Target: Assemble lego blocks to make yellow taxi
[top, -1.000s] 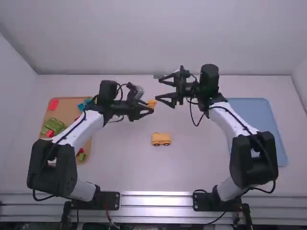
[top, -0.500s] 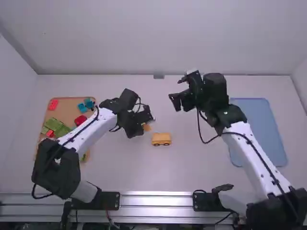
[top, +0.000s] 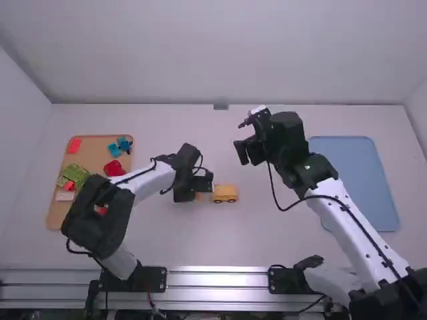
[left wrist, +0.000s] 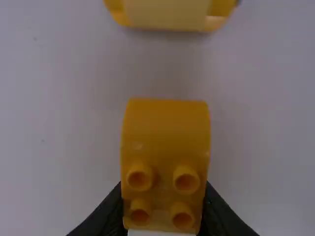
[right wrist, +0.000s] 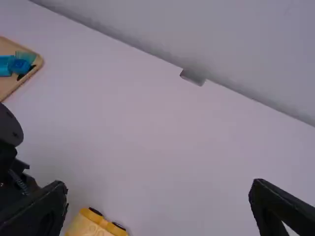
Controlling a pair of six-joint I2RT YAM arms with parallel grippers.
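Observation:
Beside the yellow car base [top: 225,193], on its left, my left gripper [top: 197,195] is low over the table. In the left wrist view my left gripper [left wrist: 165,216] is shut on a yellow block [left wrist: 165,142] with a curved end and several studs; the car base [left wrist: 170,14] lies a small gap away from it. My right gripper [top: 245,151] hangs beyond the car base, to its right. In the right wrist view my right gripper [right wrist: 160,201] is open with nothing between its fingers, and the car base [right wrist: 93,223] shows at the bottom edge, wheels visible.
A tan tray [top: 100,148] at the left holds red, green and blue blocks, with the left arm reaching across its near part. The blue tray [top: 353,173] lies at the right, beside the right arm. A small grey object [top: 221,107] sits at the table's far edge.
The left gripper has come down and nearer the camera with the yellow block, to the car base's left. The right gripper has drawn back from the left one, then stayed nearly still.

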